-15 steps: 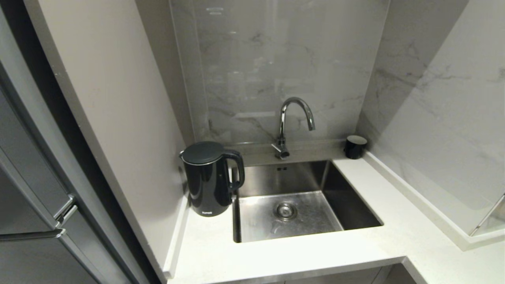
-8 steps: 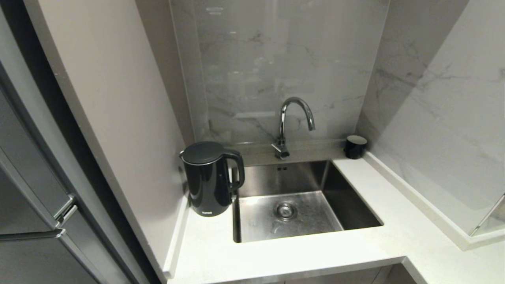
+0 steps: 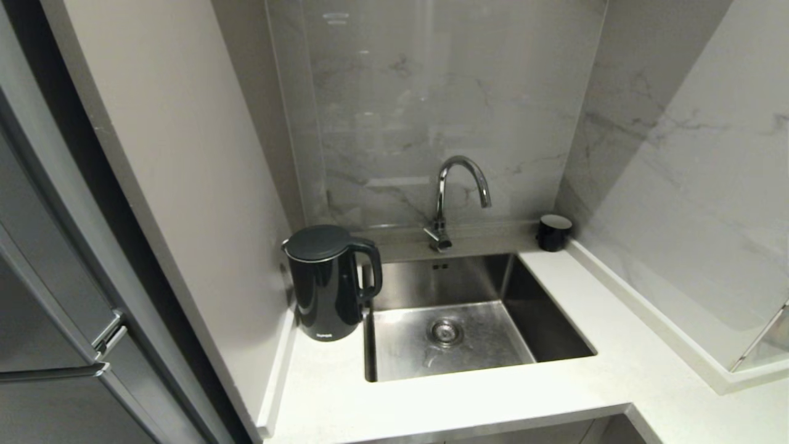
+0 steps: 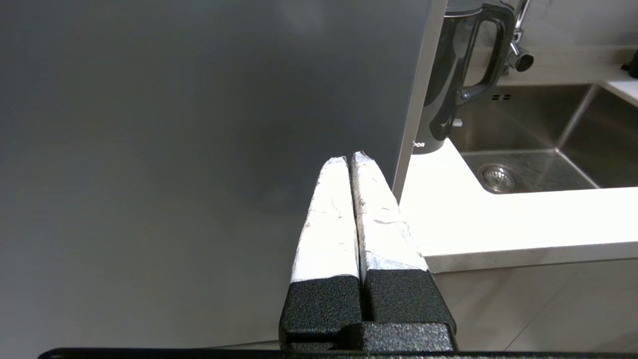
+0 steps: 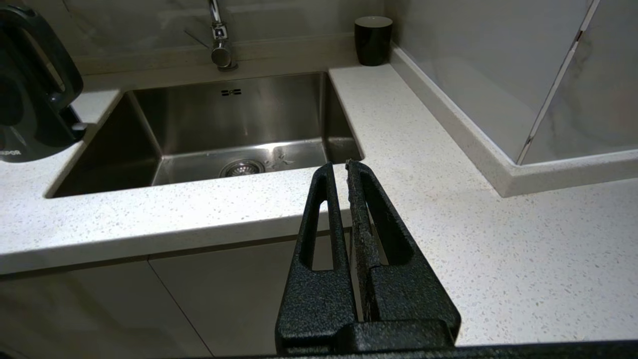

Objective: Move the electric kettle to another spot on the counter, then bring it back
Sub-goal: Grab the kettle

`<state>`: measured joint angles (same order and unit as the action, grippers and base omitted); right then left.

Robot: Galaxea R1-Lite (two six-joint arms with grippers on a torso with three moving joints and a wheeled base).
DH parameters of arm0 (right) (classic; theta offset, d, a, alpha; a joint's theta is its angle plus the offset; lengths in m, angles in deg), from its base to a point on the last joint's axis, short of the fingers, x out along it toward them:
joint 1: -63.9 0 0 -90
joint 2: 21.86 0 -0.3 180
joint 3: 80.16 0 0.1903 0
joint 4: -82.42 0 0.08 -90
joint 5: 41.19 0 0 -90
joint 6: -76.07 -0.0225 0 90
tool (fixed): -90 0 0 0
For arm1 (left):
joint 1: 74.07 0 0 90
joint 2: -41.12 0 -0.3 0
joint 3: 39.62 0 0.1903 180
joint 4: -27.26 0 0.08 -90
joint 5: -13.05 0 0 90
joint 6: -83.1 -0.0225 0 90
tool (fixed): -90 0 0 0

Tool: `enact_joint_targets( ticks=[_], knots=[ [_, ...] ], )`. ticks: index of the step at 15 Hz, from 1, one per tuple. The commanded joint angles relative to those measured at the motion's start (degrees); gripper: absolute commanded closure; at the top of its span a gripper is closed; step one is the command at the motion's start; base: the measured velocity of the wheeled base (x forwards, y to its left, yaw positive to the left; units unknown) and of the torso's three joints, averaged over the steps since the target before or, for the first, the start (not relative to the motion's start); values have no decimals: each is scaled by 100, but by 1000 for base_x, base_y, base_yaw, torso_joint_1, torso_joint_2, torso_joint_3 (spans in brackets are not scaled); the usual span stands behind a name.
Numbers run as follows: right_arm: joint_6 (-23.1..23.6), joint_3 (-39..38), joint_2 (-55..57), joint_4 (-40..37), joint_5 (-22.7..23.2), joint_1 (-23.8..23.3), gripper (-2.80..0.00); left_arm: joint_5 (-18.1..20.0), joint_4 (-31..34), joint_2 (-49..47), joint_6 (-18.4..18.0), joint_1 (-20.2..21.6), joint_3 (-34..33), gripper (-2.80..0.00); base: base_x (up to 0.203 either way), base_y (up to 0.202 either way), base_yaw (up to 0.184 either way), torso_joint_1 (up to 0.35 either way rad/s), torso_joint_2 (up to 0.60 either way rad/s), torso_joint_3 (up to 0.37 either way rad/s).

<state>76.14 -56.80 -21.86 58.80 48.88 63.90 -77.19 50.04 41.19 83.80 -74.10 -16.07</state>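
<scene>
The glossy black electric kettle (image 3: 327, 283) stands upright on the white speckled counter (image 3: 456, 401), in the corner left of the sink, handle toward the sink. It also shows in the left wrist view (image 4: 451, 85) and in the right wrist view (image 5: 30, 94). Neither arm is in the head view. My left gripper (image 4: 350, 159) is shut and empty, in front of a grey panel and short of the counter's edge. My right gripper (image 5: 338, 164) is shut and empty, level with the counter's front edge, right of the sink.
A steel sink (image 3: 468, 320) with a curved tap (image 3: 459, 185) lies right of the kettle. A small black mug (image 3: 553, 232) stands in the back right corner. A tall grey panel (image 3: 185, 172) walls the kettle's left side. The counter runs on to the right (image 5: 473, 209).
The whole head view has shifted slightly downward in the picture, so the camera has moved. The kettle and mug stand where they were.
</scene>
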Motion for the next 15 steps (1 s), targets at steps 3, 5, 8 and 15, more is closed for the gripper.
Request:
enact_joint_targets(
  ticks=[3,5,8,15],
  knots=[
    [1,0,9,-2,1,0,0,-2,-3,-7,7,2,-1,0,0,0,0,0,0,0],
    [1,0,9,-2,1,0,0,-2,-3,-7,4,-6,-1,0,0,0,0,0,0,0],
    [6,0,9,-2,1,0,0,-2,-3,-7,0,-2,-1,0,5,3,-57,0,3,2],
    [1,0,9,-2,1,0,0,-2,-3,-7,8,2,-1,0,1,6,-176,0,1,1]
  ],
)
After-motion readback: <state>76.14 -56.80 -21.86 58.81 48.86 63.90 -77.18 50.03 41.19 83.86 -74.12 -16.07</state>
